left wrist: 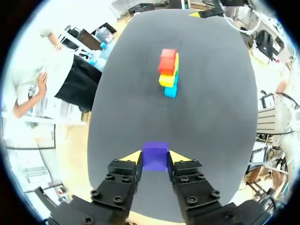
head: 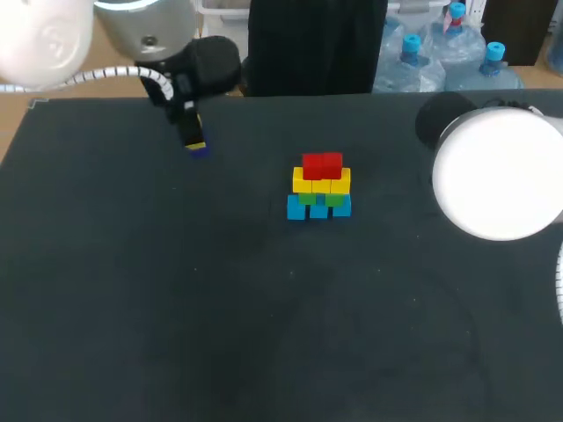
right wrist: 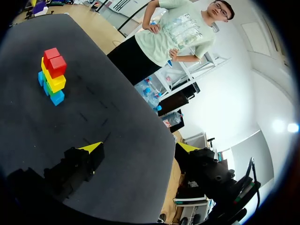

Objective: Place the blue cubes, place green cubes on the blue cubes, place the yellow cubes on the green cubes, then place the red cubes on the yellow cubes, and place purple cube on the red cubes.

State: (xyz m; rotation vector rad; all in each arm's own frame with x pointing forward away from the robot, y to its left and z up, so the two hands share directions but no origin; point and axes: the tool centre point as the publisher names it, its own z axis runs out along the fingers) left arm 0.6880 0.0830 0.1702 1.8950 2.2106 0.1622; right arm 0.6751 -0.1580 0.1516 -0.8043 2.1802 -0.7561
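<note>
A dark surface seen from above, with a small stepped tower of cubes near its middle. My left tool pinches the purple cube between its two yellow-tipped fingers, one finger pressed against each side face, so the cube sits square and level with its top free. I judge this grip is meant to let it be lowered flat onto the tower. Tool and cube hang over the far left part of the surface, well apart from the tower. The purple cube is a plain, deep violet block with crisp edges and matte faces. The tower has blue cubes along the bottom, green cubes resting on them, yellow cubes in a row above, and two red cubes touching side by side at the top. Together the reds offer a narrow, flat landing spot, and only the purple piece is missing. My right tool is spread wide and holds nothing. It hangs over the right part of the surface, well apart from the tower, likely parked there to leave the approach free.
</note>
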